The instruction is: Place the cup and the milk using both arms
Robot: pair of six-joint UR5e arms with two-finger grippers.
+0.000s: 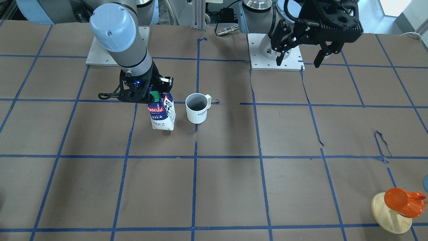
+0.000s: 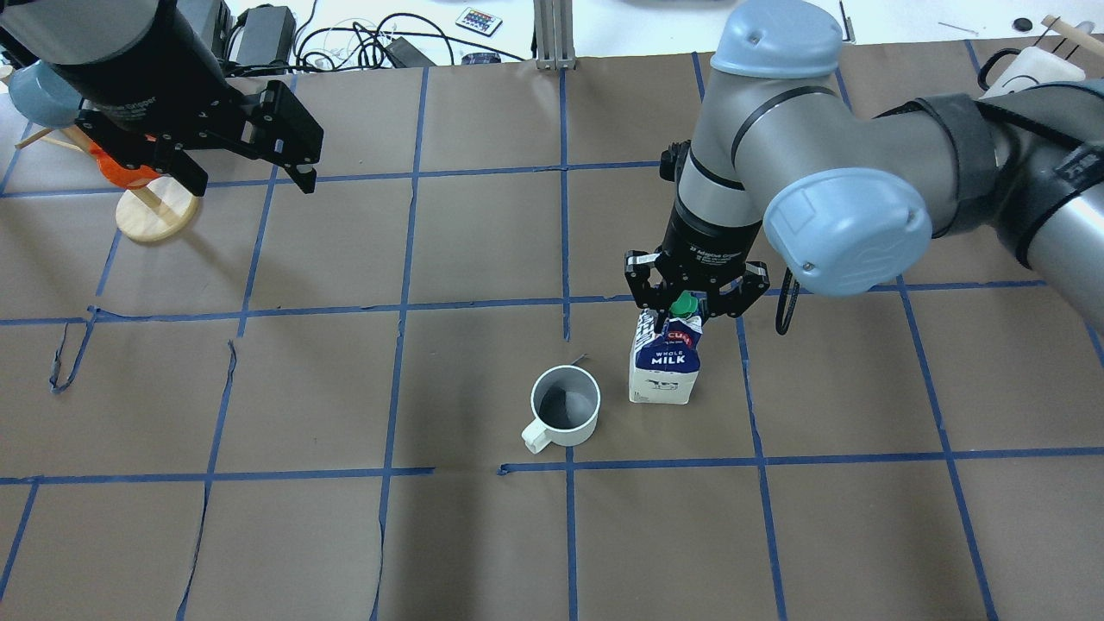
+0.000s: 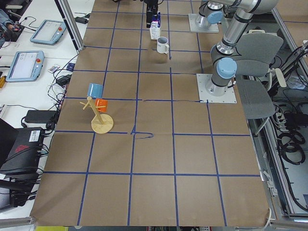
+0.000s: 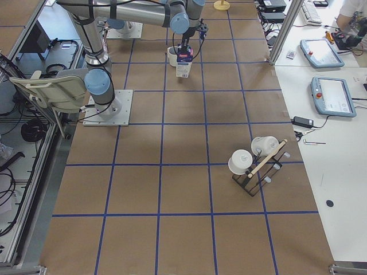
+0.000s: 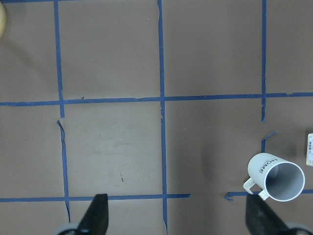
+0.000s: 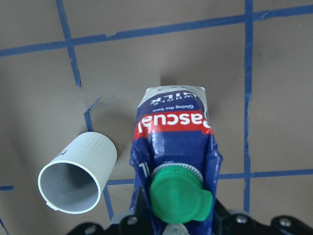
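The milk [image 1: 162, 115] is held tilted just above the brown paper table, green cap up; it also shows in the overhead view [image 2: 664, 366] and the right wrist view [image 6: 173, 127]. My right gripper [image 2: 687, 312] reaches down from above and is shut on the carton's gable top. The cup [image 1: 197, 108] stands upright and empty right beside the milk, a small gap between them, as the overhead view [image 2: 565, 405] and the left wrist view [image 5: 276, 178] also show. My left gripper [image 1: 298, 58] is open and empty, held high and well away from both, near its base [image 2: 250, 168].
A wooden mug tree [image 1: 391, 214] with an orange mug [image 1: 403, 201] stands at the table's corner on my left. A rack with white cups [image 4: 255, 160] stands on my right side. Blue tape lines grid the table. White arm base plates [image 1: 276, 65] lie near the robot.
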